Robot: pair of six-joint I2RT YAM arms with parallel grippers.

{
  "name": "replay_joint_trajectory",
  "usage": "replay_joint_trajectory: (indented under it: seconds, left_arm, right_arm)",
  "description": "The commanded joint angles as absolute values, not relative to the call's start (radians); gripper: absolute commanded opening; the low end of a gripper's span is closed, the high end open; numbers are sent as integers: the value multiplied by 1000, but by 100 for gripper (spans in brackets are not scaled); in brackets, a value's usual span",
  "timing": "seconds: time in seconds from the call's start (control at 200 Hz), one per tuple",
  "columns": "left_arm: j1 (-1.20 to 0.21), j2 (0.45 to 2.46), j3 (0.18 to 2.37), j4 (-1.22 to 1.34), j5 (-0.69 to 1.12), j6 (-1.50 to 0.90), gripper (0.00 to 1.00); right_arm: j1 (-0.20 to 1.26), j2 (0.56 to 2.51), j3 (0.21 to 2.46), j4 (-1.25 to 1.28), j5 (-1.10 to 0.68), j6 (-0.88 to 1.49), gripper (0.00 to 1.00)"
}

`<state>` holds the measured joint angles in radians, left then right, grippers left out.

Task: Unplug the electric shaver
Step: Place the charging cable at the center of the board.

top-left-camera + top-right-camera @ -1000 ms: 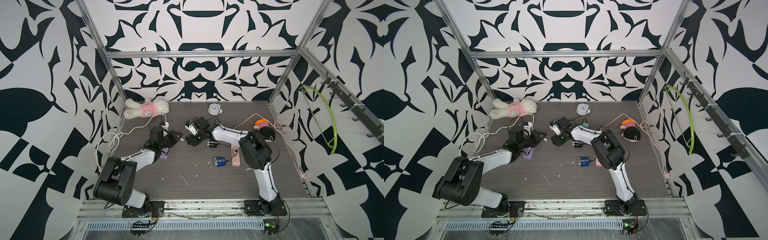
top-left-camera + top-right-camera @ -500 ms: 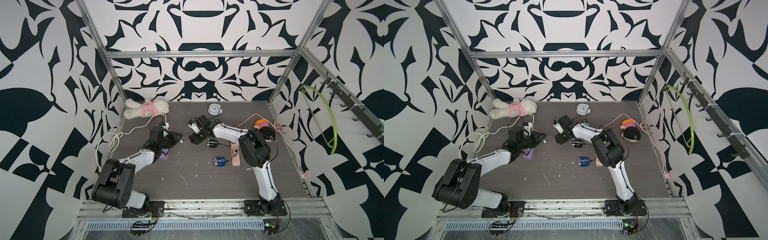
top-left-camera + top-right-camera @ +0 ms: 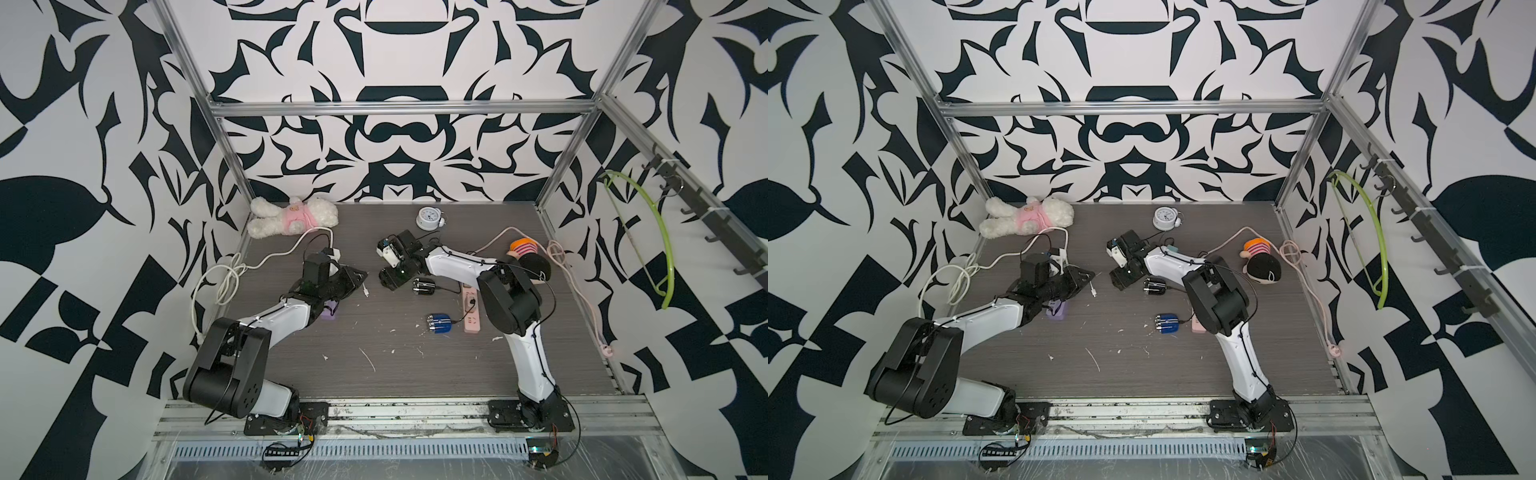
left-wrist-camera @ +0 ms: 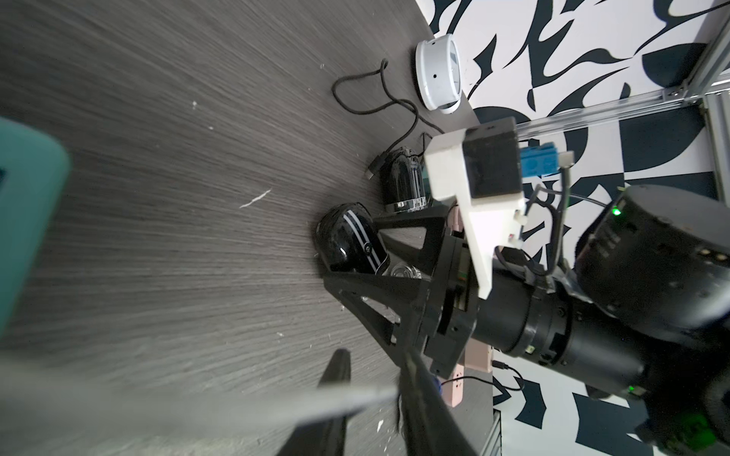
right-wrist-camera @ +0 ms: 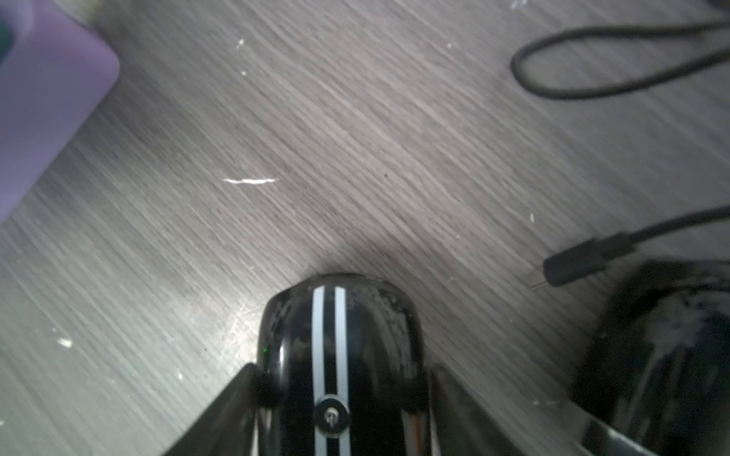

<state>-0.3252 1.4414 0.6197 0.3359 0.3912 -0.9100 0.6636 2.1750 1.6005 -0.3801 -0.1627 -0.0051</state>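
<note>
Black shaver lies within right tool, grip unclear; loose plug beside; left tool ajar.

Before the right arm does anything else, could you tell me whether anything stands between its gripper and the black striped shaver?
Nothing visible does: the black striped shaver lies between the right gripper's fingers, and the black plug lies loose on the table nearby.

A white plush toy in pink lies at the back left corner of the tabletop, with an alarm clock along the back edge. A doll in a striped cap lies near the right edge, and a green hanger hangs on the right wall.
</note>
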Motion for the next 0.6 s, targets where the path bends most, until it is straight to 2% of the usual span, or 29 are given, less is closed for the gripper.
replay_joint_trajectory:
  seconds: [0.0,0.2,0.29,0.46,0.595]
  left_arm:
    - [-336,1413,646,280,369,-876,28]
    - [-342,1366,632,233,350,-870,34]
    - [-351,1310,640,152,313,-847,49]
    - [-397,1184,721,-121,154,-737,67]
    - [-397,1113,724,-232,84,-698,73]
  right_arm:
    - [664,2055,1585,-351,-158,-13,78]
    - [664,1978,1543,-337,-151,-16,78]
    - [666,1950,1522,-317,-162,-15,78]
    - [667,1920,1485,-277,-187,-18,78]
    - [670,1912,1478,-261,-207,-18,78]
